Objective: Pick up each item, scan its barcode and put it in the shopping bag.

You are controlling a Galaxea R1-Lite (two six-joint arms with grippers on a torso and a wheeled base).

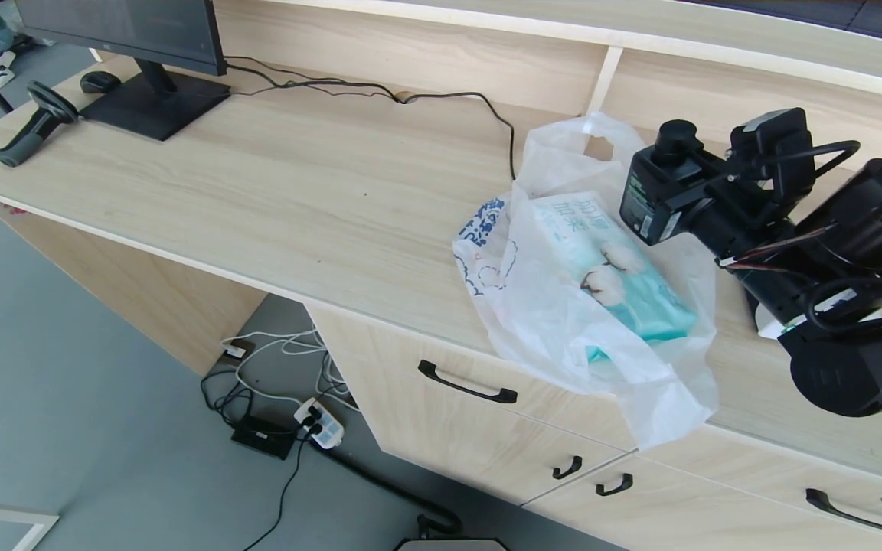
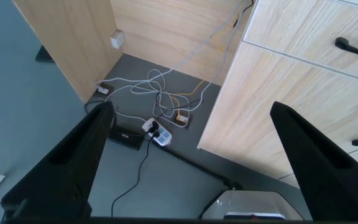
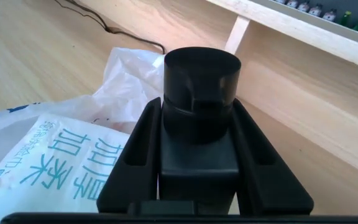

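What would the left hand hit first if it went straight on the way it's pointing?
Probably the floor at the tangle of cables beside the drawer cabinet; the open left hand has nothing nearer in line, though depth is unclear.

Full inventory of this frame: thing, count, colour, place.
counter: 1, light wood, across head view
shopping bag: 1, translucent white, on counter's front edge
tissue pack: 1, teal-white, inside bag
bottle: 1, black, above counter beside bag
scanner: 1, dark grey, counter's left end
monitor: 1, black, counter's far left
mouse: 1, black, beside monitor
drawer handles: 4, black, counter front
power strip: 1, white, floor under counter
right end effector: 1, black, shut on bottle
left end effector: 1, black, open, above floor
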